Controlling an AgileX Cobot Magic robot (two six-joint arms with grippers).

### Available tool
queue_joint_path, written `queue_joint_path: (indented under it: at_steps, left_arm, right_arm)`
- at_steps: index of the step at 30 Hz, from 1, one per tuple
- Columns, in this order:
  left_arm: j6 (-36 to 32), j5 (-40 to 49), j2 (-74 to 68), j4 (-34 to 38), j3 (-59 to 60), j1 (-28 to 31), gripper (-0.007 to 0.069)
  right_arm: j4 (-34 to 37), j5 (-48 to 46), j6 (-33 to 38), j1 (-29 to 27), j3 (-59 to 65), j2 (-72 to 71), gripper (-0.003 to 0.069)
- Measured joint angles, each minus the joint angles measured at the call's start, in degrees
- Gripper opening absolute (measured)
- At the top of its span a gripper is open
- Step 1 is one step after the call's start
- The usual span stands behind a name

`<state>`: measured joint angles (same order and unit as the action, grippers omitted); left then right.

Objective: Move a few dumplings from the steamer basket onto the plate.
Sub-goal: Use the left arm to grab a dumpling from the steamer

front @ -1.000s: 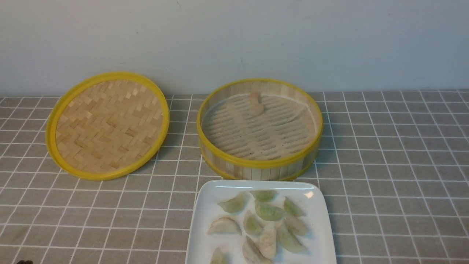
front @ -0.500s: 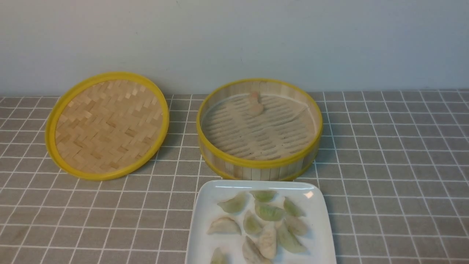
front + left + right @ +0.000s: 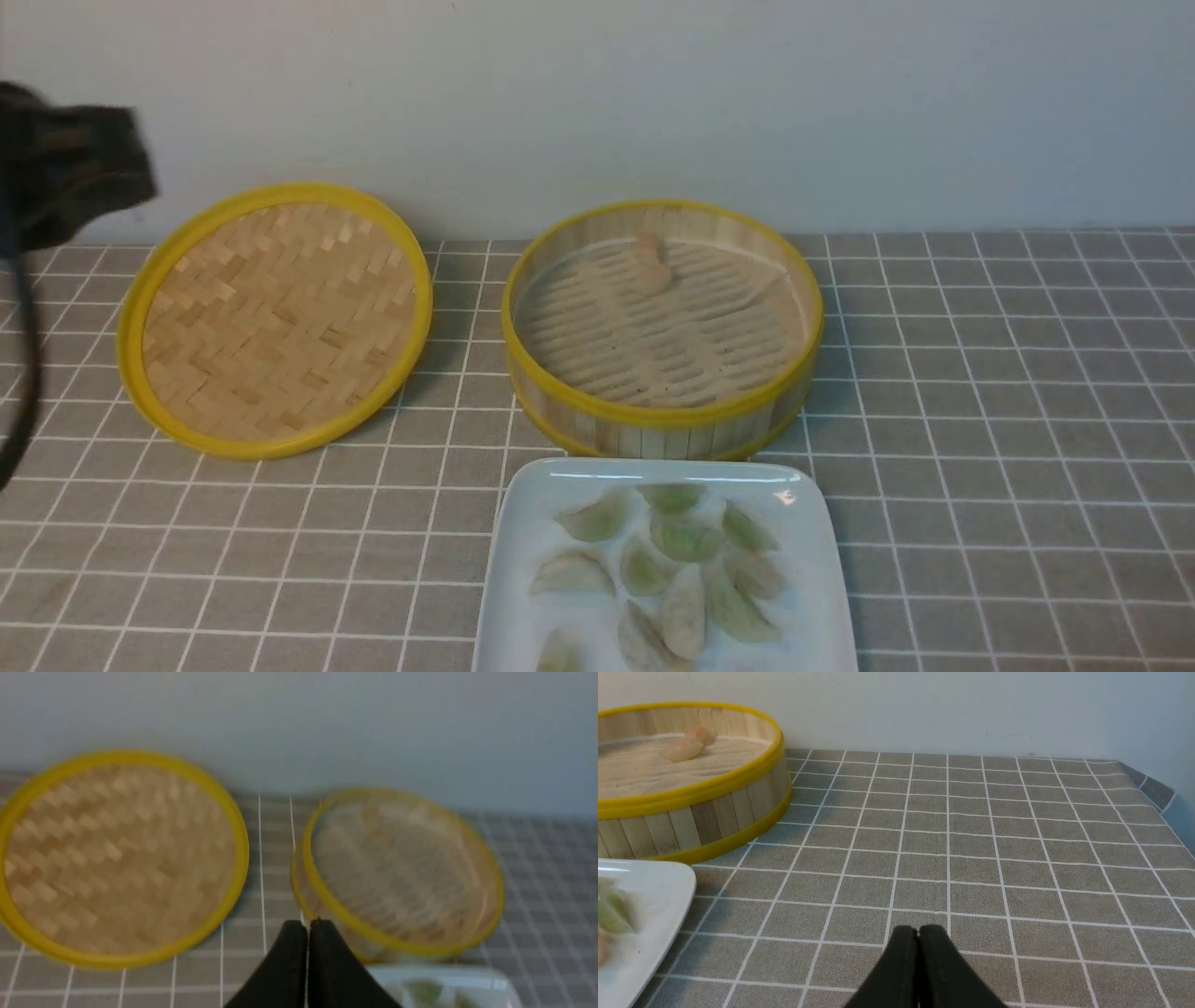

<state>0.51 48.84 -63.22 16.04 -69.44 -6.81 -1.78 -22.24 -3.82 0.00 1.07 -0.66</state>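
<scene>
The steamer basket (image 3: 663,416) stands at the middle back. Two pinkish dumplings (image 3: 651,265) lie against its far wall and also show in the right wrist view (image 3: 684,746). The white plate (image 3: 519,523) sits in front of the basket and holds several dumplings, some pale such as one (image 3: 571,572) at its left. My left gripper (image 3: 307,924) is shut and empty, up in the air left of the basket (image 3: 402,947). My left arm (image 3: 65,159) is a dark blur at the far left. My right gripper (image 3: 918,930) is shut and empty, low over the cloth right of the plate (image 3: 654,891).
The woven lid (image 3: 275,317) lies left of the basket, tilted against the wall, and shows in the left wrist view (image 3: 117,858). Green dumplings (image 3: 686,539) are on the plate too. The wall runs close behind. The table's right edge (image 3: 1164,800) is near.
My left arm has risen into the upper left of the front view; it was out of sight half a second ago. Basket, plate, lid and dumplings have not moved.
</scene>
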Motion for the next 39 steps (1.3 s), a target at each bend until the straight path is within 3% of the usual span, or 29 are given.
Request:
queue_joint_path:
  at_steps: [5,10,12,19,24,34,39]
  left_arm:
    - [-6.7,18.7,-30.1,-0.2,-26.7,-4.7,-0.0008]
    - [-7.1,21.6,-49.0,-3.9,-48.4,-10.0,-0.0008]
    - [-7.4,21.9,-59.9,-5.9,-63.5,-13.5,-0.0008]
    - [-9.9,22.7,-81.6,-4.5,-96.3,-17.7,-0.0008]
    - [-10.6,22.9,-88.3,-3.1,-98.7,-17.7,-0.0008]
    - [-20.1,23.0,-96.7,-1.8,-98.7,-16.4,-0.0003]
    - [-25.6,23.0,-96.9,0.3,-98.7,-16.4,0.0052]
  right_arm:
    - [0.0,0.0,0.0,0.0,0.0,0.0,-0.0009]
    - [0.0,0.1,0.0,0.0,0.0,0.0,-0.0009]
    - [0.0,0.1,0.0,0.0,0.0,0.0,-0.0009]
    - [0.0,0.1,0.0,0.0,0.0,0.0,-0.0009]
    - [0.0,0.1,0.0,0.0,0.0,0.0,-0.0009]
    - [0.2,0.1,0.0,0.0,0.0,0.0,-0.0009]
    - [0.2,0.1,0.0,0.0,0.0,0.0,-0.0009]
